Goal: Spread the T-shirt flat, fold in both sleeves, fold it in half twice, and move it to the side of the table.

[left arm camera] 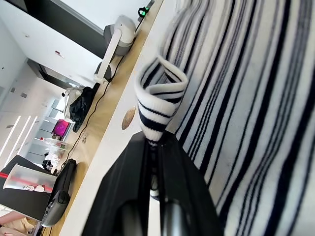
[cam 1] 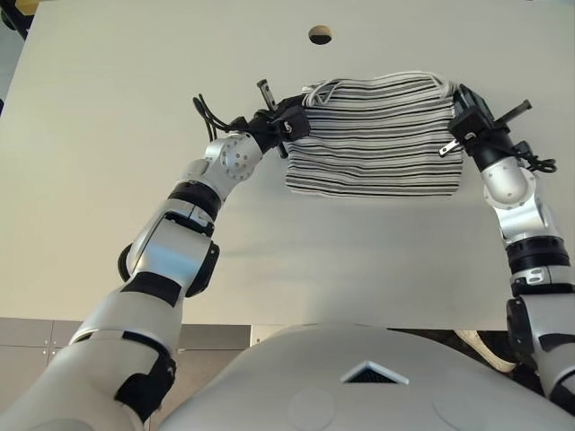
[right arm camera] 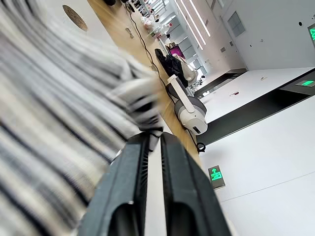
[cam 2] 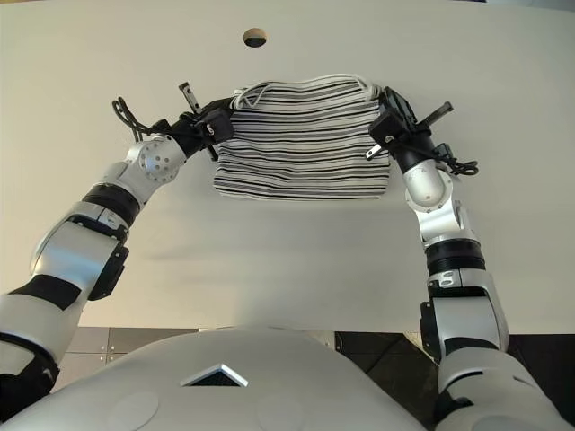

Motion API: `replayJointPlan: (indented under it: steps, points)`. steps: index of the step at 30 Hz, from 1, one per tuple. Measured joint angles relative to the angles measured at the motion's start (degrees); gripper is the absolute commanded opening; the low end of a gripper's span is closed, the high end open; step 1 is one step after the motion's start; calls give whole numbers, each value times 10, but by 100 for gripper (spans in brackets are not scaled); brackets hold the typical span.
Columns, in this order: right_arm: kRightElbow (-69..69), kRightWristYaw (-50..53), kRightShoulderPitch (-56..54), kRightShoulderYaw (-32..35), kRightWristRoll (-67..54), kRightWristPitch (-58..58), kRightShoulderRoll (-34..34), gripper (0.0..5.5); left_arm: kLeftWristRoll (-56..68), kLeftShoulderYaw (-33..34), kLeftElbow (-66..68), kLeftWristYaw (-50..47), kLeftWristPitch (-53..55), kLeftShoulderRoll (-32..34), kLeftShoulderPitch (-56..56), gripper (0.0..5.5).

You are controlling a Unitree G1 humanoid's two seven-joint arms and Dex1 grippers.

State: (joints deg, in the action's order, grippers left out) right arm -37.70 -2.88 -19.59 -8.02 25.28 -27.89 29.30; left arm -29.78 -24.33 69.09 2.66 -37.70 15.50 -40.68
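The black-and-white striped T-shirt (cam 1: 377,135) lies folded into a rectangle on the white table (cam 1: 108,180), toward its far middle. My left gripper (cam 1: 304,101) is shut on the shirt's far left corner; in the left wrist view a pinched loop of striped cloth (left arm camera: 160,101) stands up from between the black fingers (left arm camera: 174,196). My right gripper (cam 1: 452,92) is shut on the far right corner, where the right wrist view has the cloth (right arm camera: 135,98) bunched at the tips of the closed fingers (right arm camera: 135,182). Both held corners look lifted a little off the table.
A round cable hole (cam 1: 320,35) is in the tabletop just beyond the shirt. Bare table spreads wide to the left and in front of the shirt, down to the near edge (cam 1: 269,325). The table's right edge lies out of view beyond my right arm.
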Motion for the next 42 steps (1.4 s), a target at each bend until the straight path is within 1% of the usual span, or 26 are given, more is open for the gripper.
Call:
replayJointPlan:
  steps: [2, 4, 8, 9, 10, 11, 12, 14, 17, 18, 19, 21, 22, 25, 27, 32, 35, 37, 41, 42]
  points:
    - [-25, 3, -16, -12, 6, -1, -2, 127, 10, 12, 8, 0, 3, 0, 0, 102]
    - [-61, 7, -35, -20, 6, -5, -8, 167, 40, 41, 15, 4, 14, -2, 0, 136]
    - [-141, 3, -79, -16, -14, -8, -22, 240, 76, 81, 32, 11, 56, -7, -2, 200]
    - [-153, 2, -88, -11, -22, -9, -23, 247, 83, 88, 37, 10, 65, -8, -5, 204]
    - [-154, 1, -92, -5, -32, -11, -23, 258, 85, 92, 40, 7, 74, -8, -8, 222]
    - [-149, 0, -93, 1, -42, -14, -22, 258, 87, 95, 43, 4, 83, -8, -10, 242]
    - [-119, -8, -86, 5, -53, -26, -19, 258, 87, 100, 45, 1, 91, -6, -11, 252]
    - [-20, -55, -42, 6, -85, -43, -8, 258, 88, 107, 48, -7, 98, -1, -11, 285]
    - [142, -120, 74, 4, -120, -50, 21, 258, 110, 127, 42, -7, 78, 10, 3, 315]
    - [195, -136, 114, 5, -119, -48, 39, 258, 127, 141, 29, -6, 59, 10, 17, 315]
    - [264, -155, 173, 9, -97, -43, 74, 258, 166, 171, -10, 1, 20, 10, 49, 315]
    - [308, -173, 239, 18, -40, -26, 134, 258, 231, 210, -100, 18, -28, 8, 100, 315]
    - [313, -175, 252, 20, -26, -18, 144, 258, 249, 219, -138, 24, -33, 5, 113, 315]
    - [314, -179, 265, 19, -4, -7, 150, 258, 279, 225, -271, 33, -28, -18, 172, 315]
    - [298, -174, 249, -1, 28, -6, 149, 258, 285, 223, -354, 35, -15, -28, 230, 315]
    - [291, -159, 215, -27, 59, -8, 135, 258, 289, 229, -502, 26, -3, -45, 310, 315]
    - [290, -162, 202, -30, 65, -10, 138, 258, 281, 234, -537, 6, 1, -56, 337, 315]
    - [299, -180, 211, -38, 71, -17, 158, 258, 267, 239, -546, 1, 5, -60, 352, 315]
    - [392, -236, 293, -33, 62, -45, 248, 258, 256, 241, -569, -2, 13, -60, 361, 315]
    - [413, -243, 312, -27, 61, -45, 261, 258, 250, 241, -573, -2, 14, -60, 361, 315]
